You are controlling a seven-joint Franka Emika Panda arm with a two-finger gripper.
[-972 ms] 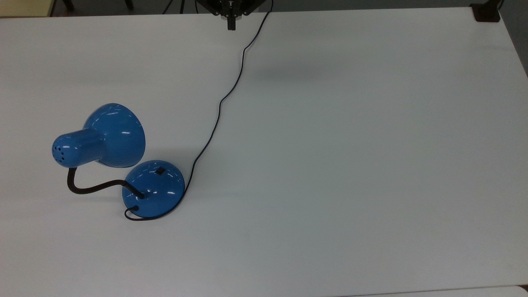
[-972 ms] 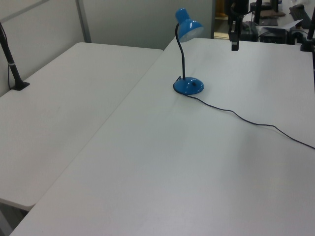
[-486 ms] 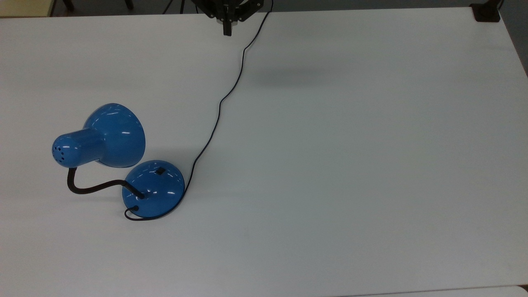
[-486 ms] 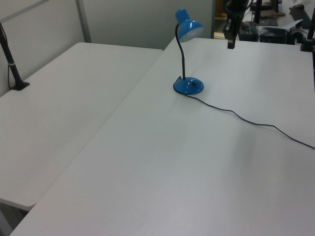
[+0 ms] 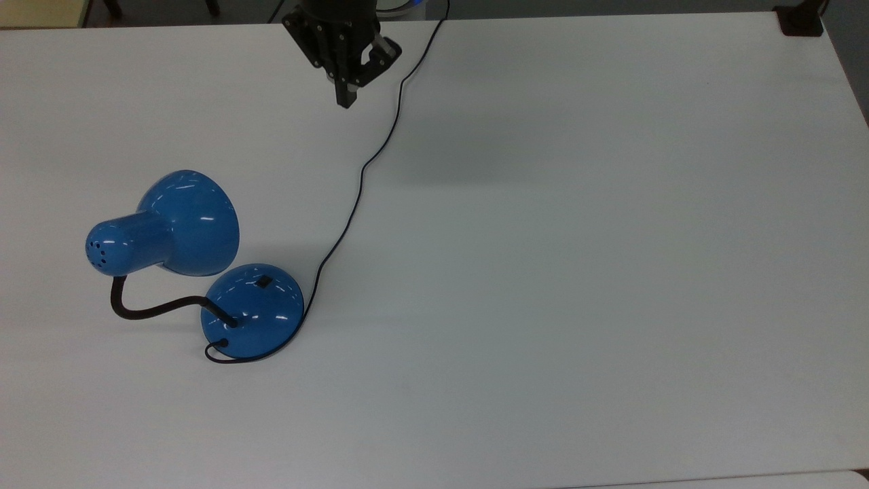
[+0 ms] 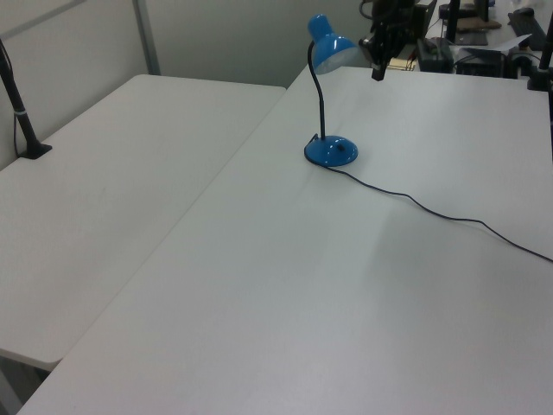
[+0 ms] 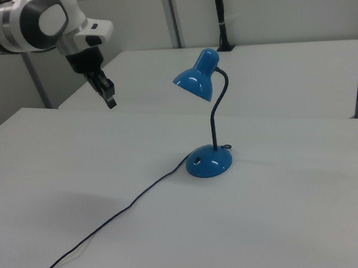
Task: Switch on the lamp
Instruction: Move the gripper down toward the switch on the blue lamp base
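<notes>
Fingers pressed together on nothing, the end effector hangs above the surface – the lamp stands well apart toward the top view's lower left, its base switch facing up.

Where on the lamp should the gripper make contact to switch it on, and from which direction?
Probably the small black switch on the lamp's domed base, pressed from above. It faces upward, on the side of the base away from the neck, and the shade hangs off to the top view's left, so a downward approach looks unobstructed.
</notes>
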